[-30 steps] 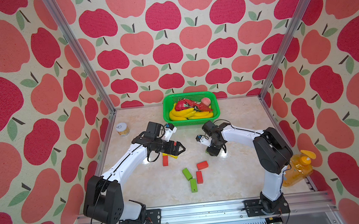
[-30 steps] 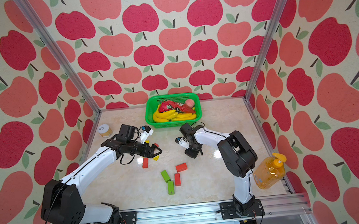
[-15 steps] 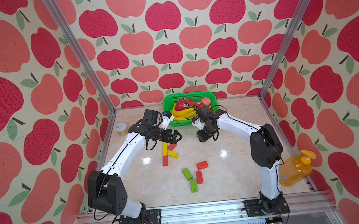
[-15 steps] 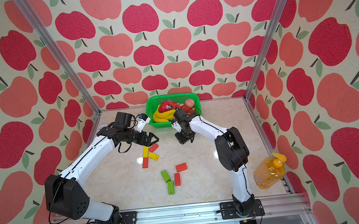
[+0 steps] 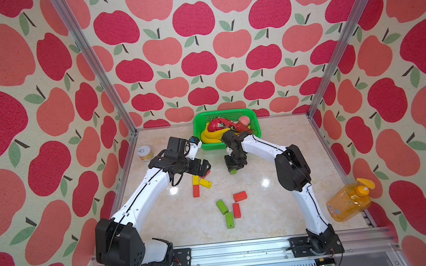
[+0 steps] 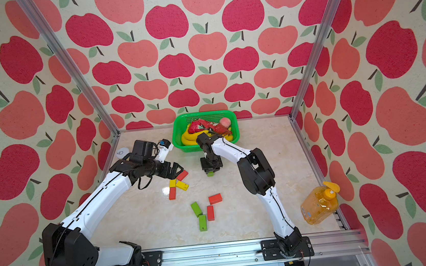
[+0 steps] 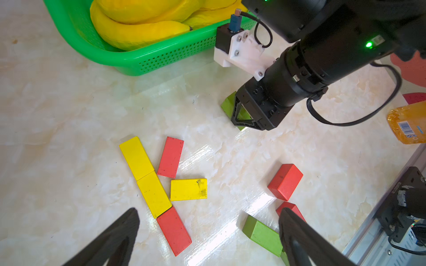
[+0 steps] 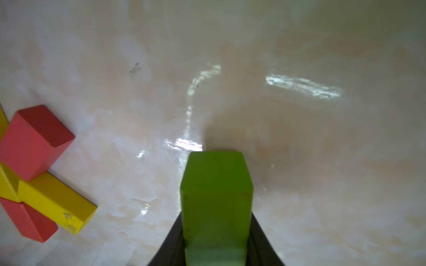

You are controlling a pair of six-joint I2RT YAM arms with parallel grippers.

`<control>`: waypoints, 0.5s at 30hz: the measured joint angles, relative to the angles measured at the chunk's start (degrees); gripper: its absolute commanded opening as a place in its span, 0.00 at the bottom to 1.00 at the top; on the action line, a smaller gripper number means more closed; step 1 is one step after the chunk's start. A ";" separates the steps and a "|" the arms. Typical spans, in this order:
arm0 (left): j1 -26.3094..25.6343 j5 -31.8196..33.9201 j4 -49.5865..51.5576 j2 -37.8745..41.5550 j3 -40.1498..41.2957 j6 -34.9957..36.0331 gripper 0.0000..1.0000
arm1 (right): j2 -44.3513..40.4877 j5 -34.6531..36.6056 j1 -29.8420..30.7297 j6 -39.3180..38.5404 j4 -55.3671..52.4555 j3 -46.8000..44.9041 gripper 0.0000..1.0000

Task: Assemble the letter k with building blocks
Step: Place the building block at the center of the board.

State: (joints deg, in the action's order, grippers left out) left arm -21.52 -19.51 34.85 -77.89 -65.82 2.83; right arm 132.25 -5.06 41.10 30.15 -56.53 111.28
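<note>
Several building blocks lie joined on the table: two yellow ones (image 7: pixel 136 157) (image 7: pixel 154 194) and a red one (image 7: pixel 174 230) end to end, with a red block (image 7: pixel 170 157) and a yellow block (image 7: pixel 188 189) branching off. My left gripper (image 5: pixel 205 166) (image 7: pixel 208 214) hovers open just behind this cluster (image 6: pixel 175 186), holding nothing. My right gripper (image 5: pixel 233 167) (image 8: pixel 216 232) is shut on a green block (image 8: pixel 215 195) (image 6: pixel 210 174), held low over the table to the right of the cluster. Loose red (image 5: pixel 240 196) (image 5: pixel 236 210) and green (image 5: pixel 222 206) (image 5: pixel 229 220) blocks lie nearer the front.
A green basket (image 5: pixel 256 124) with toy bananas and other fruit stands at the back, close behind both grippers. A small can (image 5: pixel 144 153) sits at the back left by the wall. An orange bottle (image 5: pixel 349 203) lies at the right edge.
My right gripper has carried the green block leftward, toward the cluster. My left gripper has drawn back off the yellow and red blocks, which now show uncovered.
</note>
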 measured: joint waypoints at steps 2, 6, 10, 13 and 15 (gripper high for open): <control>-1.51 1.25 -0.02 -0.02 0.04 -0.28 0.98 | 0.37 0.02 0.57 1.97 -0.59 0.50 0.19; -4.33 3.45 -0.02 0.00 0.15 -0.33 0.98 | 0.72 0.26 1.01 4.79 -2.32 0.61 0.19; -4.83 4.98 -0.09 0.42 0.33 -0.33 0.98 | 1.11 1.38 1.01 6.62 -3.69 1.44 0.19; -4.83 5.79 -0.24 1.01 0.33 -0.33 0.98 | 1.70 2.05 1.01 7.48 -4.66 2.47 0.19; -4.85 6.08 -0.39 1.20 0.33 -0.33 0.98 | 2.19 2.43 1.01 7.76 -5.14 3.32 0.20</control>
State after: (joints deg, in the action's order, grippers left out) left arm -26.37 -13.43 34.46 -76.69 -65.49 2.50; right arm 134.43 -2.63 42.11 37.91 -61.67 114.61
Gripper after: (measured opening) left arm 0.978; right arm 0.353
